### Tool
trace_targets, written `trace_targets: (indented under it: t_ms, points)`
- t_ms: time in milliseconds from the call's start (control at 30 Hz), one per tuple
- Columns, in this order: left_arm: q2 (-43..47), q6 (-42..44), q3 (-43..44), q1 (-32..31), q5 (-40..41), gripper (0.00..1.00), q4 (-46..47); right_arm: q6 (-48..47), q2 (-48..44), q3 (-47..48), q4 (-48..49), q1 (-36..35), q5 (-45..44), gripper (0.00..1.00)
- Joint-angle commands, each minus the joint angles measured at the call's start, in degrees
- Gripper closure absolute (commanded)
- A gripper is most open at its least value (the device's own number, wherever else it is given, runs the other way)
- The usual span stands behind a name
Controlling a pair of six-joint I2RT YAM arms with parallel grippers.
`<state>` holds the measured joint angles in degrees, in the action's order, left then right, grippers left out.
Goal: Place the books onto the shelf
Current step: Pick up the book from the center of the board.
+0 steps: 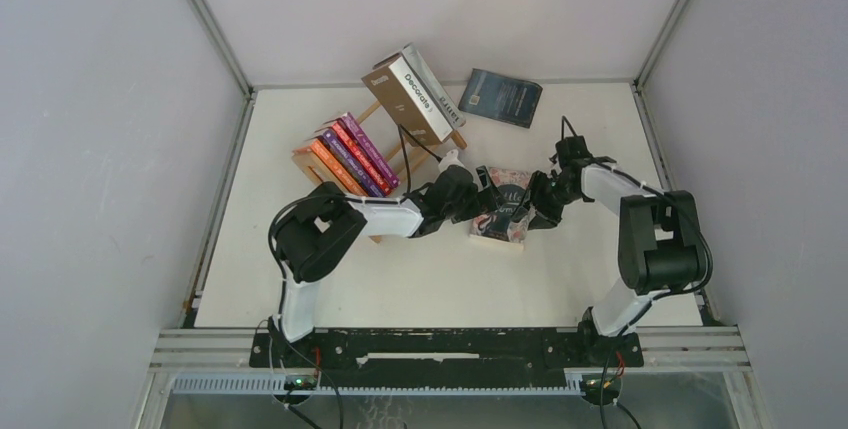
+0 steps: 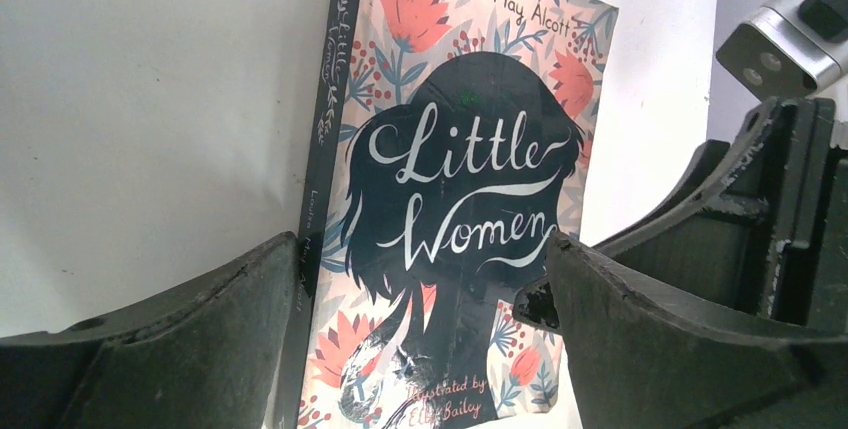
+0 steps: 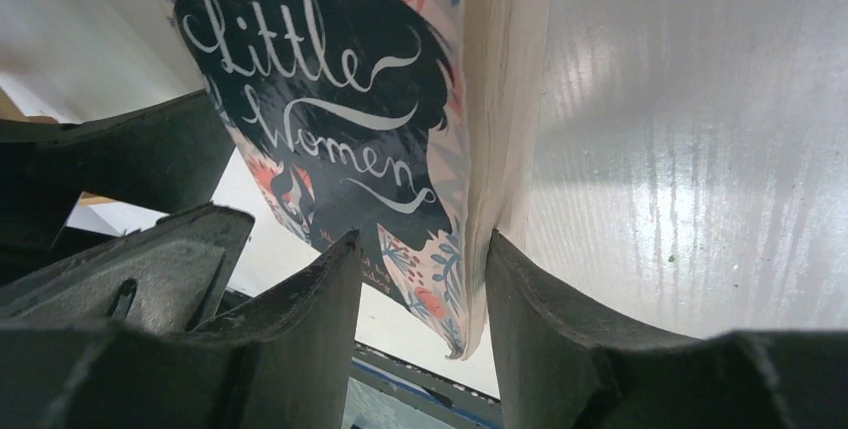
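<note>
Your light, bendy paperback (image 2: 460, 189) lay under the wide-spread left gripper (image 2: 420, 259), right gripper (image 3: 422, 244) astride its page edge, pinch unclear; the spine looked the firmer hold.

The left arm (image 1: 385, 217) stretches low from its near base, forearm angled right toward the middle. The left end effector (image 2: 422, 249) has its jaws spread wide. The right arm (image 1: 612, 187) rises to a bent elbow, then folds left. The right end effector (image 3: 422, 241) is partly open, close to the left one.
</note>
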<state>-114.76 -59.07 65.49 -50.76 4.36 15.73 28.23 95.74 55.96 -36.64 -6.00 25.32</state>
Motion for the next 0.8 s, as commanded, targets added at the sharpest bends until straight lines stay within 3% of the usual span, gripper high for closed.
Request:
trace_targets:
  t_ms: [0, 500, 767]
  points:
    - [-1.34, 0.23, 1.66, -1.17, -3.92, 0.04, -1.49, 5.42, -4.02, -1.78, 10.68, -1.07, 7.84, 0.46]
    - [-0.40, -0.14, 0.27, -1.09, -5.77, 0.05, -1.20, 12.19, -8.38, -8.70, 21.47, -2.16, 10.01, 0.52]
    - [1.05, -1.11, -0.63, -0.52, -5.20, 0.03, -1.57, 10.95, -8.29, -10.22, 20.23, -1.15, 10.88, 0.91]
